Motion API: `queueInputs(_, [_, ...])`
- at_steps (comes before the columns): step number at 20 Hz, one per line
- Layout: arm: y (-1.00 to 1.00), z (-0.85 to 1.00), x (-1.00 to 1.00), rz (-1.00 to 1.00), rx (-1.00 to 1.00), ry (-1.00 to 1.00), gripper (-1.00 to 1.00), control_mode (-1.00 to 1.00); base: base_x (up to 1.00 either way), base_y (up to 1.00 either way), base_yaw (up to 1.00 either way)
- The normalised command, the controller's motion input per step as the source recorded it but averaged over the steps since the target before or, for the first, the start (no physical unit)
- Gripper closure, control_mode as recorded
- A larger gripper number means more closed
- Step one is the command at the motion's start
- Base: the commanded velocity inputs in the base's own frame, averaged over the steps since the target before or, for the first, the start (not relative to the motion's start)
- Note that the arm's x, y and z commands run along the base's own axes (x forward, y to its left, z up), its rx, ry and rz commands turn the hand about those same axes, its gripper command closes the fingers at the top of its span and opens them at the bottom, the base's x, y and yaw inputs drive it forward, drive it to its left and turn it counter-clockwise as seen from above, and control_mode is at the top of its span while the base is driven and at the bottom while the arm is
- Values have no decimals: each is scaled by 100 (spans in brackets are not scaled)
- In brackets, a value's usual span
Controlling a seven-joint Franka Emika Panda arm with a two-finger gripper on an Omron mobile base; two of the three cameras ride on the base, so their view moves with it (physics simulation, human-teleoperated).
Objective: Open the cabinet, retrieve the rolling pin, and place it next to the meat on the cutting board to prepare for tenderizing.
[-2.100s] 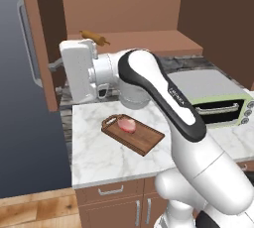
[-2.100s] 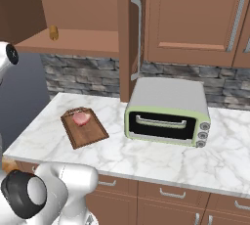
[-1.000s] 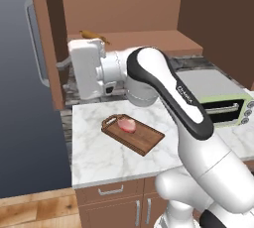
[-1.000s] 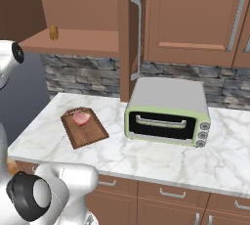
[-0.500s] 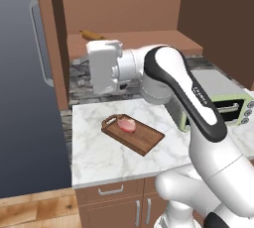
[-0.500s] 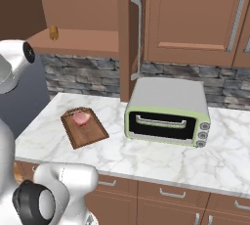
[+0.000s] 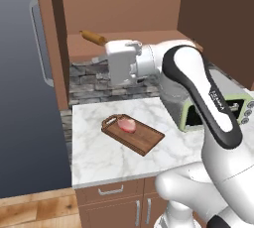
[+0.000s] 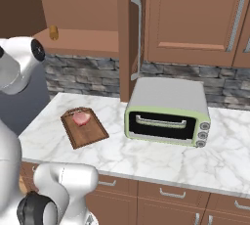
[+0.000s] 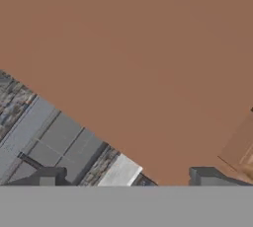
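open claw under the cabinet shelf, pin up top

the cabinet point(image 7: 124, 4) stands open. the rolling pin point(image 7: 93, 37) lies on its shelf near the left end, set back from the front edge. the claw point(image 9: 128, 176) has its 2 tips spread wide with nothing between them, facing the inner side of the open door. on the bench, the meat point(image 7: 127, 124) sits on the cutting board point(image 7: 144, 140) toward its handle end, near the bench's left edge.

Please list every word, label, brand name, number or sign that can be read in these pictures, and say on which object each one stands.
Small dark lettering on the black band of the robot arm: too small and blurred to read.
Toaster oven, around its knobs: no readable marks.
Cabinet, cutting board, meat, rolling pin: no text.
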Motion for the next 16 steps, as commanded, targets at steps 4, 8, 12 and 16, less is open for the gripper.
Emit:
queueInputs(4, [-38,22,0,-16,-14,-22,-100,-100,0,0,0])
queueInputs(8, [-42,23,0,-20,-16,-20,-100,-100,0,0,0])
queueInputs(12, [-46,18,0,-23,-16,-17,-100,-100,0,0,0])
queueInputs(16, [-45,11,4,-19,-15,-18,-100,-100,0,0,0])
